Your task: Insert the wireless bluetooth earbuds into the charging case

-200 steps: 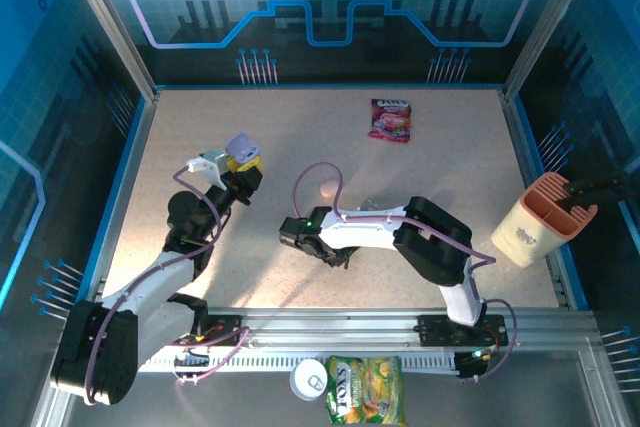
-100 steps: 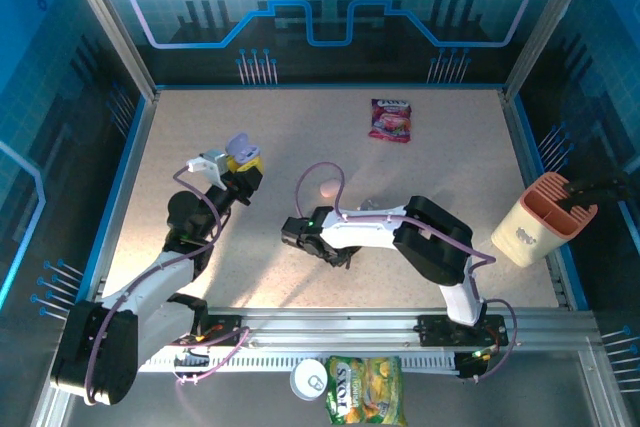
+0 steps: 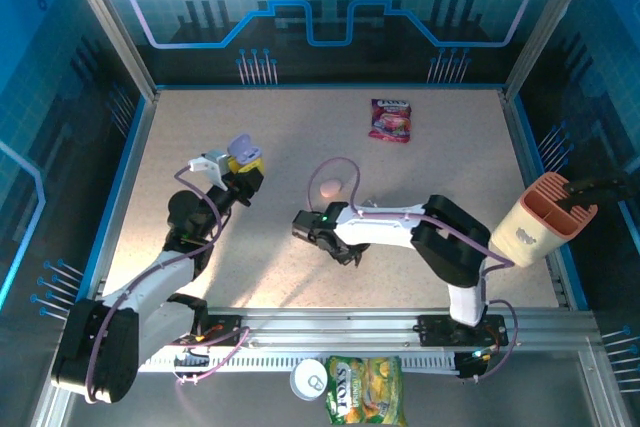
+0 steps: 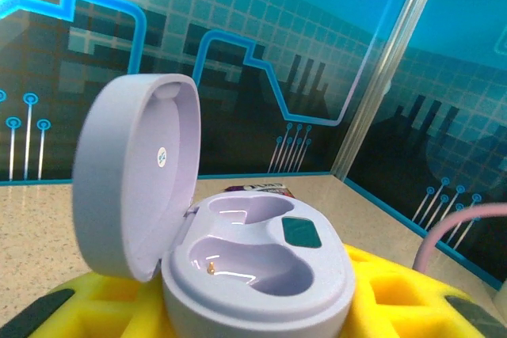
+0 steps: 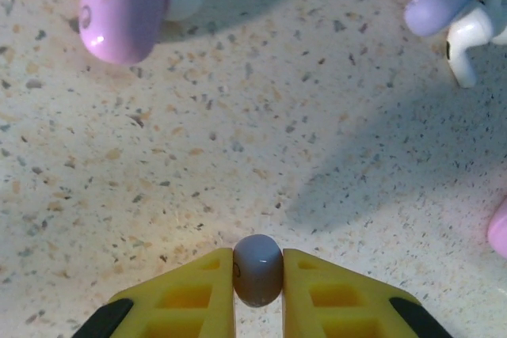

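Right pincer (image 5: 258,281), clamped on glossy rounded earbud (image 5: 257,265)

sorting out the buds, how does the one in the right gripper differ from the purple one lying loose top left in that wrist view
The held bud is pinched between the right gripper's yellow fingers; the loose bud lies free on the table. The held bud looks greyish lavender, the loose bud pinker purple. The loose bud shows a white tip, the held bud only a rounded end. Both are rounded.
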`<state>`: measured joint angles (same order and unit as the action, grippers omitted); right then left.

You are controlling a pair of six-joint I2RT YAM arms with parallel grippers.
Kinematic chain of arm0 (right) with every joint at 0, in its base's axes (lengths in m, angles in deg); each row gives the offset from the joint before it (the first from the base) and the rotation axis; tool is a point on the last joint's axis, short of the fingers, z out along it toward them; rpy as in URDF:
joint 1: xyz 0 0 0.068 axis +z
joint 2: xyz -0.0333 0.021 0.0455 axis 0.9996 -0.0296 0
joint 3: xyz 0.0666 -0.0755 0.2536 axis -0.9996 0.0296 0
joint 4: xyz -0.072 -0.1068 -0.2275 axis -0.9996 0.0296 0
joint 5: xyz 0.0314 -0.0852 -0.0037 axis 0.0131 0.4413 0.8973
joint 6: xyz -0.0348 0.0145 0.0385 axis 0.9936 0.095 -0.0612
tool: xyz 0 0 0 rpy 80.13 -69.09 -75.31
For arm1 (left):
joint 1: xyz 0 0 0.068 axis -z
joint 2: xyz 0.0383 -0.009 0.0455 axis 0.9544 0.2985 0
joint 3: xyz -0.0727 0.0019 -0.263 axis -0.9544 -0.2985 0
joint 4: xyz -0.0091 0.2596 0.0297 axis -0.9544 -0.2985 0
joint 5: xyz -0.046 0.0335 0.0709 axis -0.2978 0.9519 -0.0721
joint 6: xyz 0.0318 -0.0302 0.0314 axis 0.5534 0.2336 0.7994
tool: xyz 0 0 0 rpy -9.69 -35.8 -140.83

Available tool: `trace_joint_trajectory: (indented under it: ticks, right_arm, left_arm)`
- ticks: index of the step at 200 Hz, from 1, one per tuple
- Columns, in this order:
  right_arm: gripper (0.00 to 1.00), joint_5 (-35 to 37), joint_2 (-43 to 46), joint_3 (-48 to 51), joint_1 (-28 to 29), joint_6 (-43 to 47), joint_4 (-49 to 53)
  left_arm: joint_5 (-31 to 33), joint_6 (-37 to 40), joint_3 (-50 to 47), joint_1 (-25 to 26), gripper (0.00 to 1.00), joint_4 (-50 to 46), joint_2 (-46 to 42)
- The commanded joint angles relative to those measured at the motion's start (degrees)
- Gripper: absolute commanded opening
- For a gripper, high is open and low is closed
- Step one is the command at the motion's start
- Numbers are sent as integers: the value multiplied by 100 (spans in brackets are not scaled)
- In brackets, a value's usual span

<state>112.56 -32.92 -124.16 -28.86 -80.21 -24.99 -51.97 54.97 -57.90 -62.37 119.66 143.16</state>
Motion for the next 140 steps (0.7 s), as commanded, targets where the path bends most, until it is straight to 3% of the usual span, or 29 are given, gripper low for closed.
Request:
trace_joint_trajectory:
  ticks: [1, 39, 83, 140]
  right_arm:
    - [18, -509, 704, 302, -274, -76, -426]
    - [18, -2103, 1925, 1417, -1114, -251, -1795]
    - [19, -3589, 3044, 2576, -2195, -838, -2990]
    - [19, -5278, 3530, 3370, -3345, -1365, -3994]
  left_arm:
    - [-426, 106, 148, -59, 39, 154, 92]
    - [-1119, 166, 257, -12, 37, 350, 386]
    - [-1303, 380, 246, 267, 37, 575, 502]
    - [-1367, 762, 233, 885, 37, 474, 675]
